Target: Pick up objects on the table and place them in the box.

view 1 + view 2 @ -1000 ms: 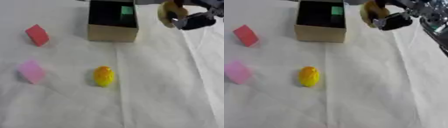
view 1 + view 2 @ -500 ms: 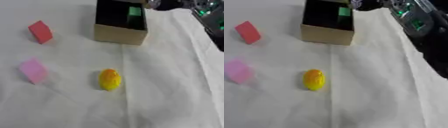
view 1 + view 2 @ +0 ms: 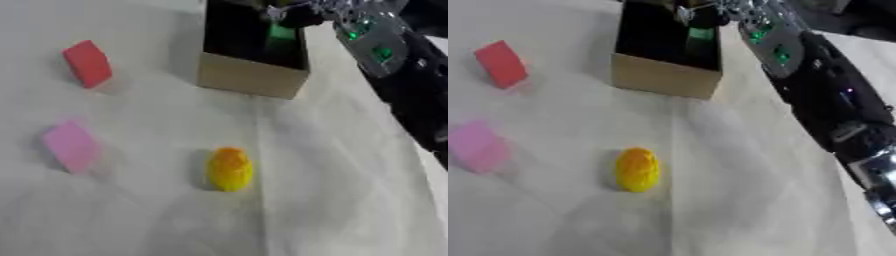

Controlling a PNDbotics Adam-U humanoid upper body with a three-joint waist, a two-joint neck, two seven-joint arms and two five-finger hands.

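Right hand [image 3: 702, 12] reaches over the cardboard box [image 3: 252, 77], apparently to drop something; fingers unreadable, can't tell grip. Green item [image 3: 282, 33] inside. Yellow object [image 3: 230, 169], pink block [image 3: 72, 146], red block [image 3: 87, 63] wait on counter [image 3: 332, 190].

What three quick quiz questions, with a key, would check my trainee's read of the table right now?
1. True or false: the yellow object lies inside the box.
2. Which block lies nearer the box: A) red block B) pink block?
3. Fill in: the right hand is over the ____.

Key: 1 false, it lies on the table; 2 A; 3 box. The hand's fingers cannot be made out. A green thing shows inside the box.
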